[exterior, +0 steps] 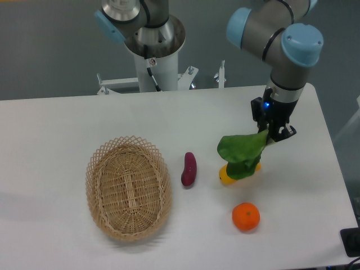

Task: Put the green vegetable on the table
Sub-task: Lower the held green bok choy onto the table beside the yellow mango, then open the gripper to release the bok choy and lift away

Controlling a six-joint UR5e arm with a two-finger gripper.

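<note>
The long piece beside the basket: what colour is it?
Purple, clearest in the fixed camera view.

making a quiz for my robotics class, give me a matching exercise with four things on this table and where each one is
Things:
1. green vegetable
2. orange
3. purple piece
4. wicker basket

Places:
A. farthest left on the table
B. held in the gripper, hanging over the yellow fruit
C. nearest the front edge, right side
D. just right of the basket

Pairs: 1-B, 2-C, 3-D, 4-A
</note>
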